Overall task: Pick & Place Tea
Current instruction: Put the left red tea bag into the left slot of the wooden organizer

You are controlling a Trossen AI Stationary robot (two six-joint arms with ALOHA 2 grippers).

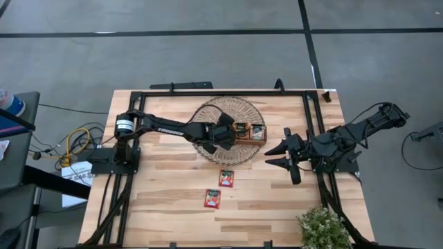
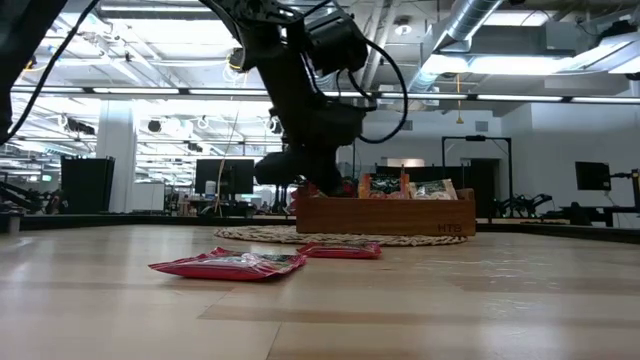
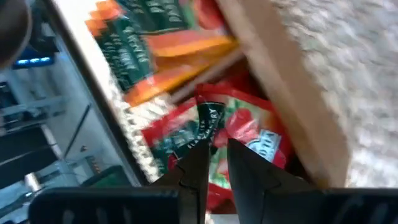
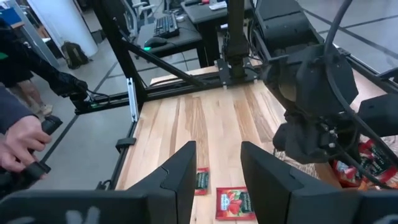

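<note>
Two red tea sachets [image 1: 219, 188] lie on the table at lower middle (not picked yet). At centre, the left gripper [image 3: 214, 163], jaws nearly together, seems to be placing a red sachet [image 3: 239, 134] into the wooden tray [image 1: 248, 138]; next it should let go and lift. The right gripper [image 1: 280, 156] waits at right, jaws apart, holding nothing.

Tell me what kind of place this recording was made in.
Probably an open-plan robotics lab or workshop. The low view shows exposed ceiling ducts and rows of monitors behind the wooden table; the right wrist view shows a desk with a keyboard and a person's hand nearby.
</note>
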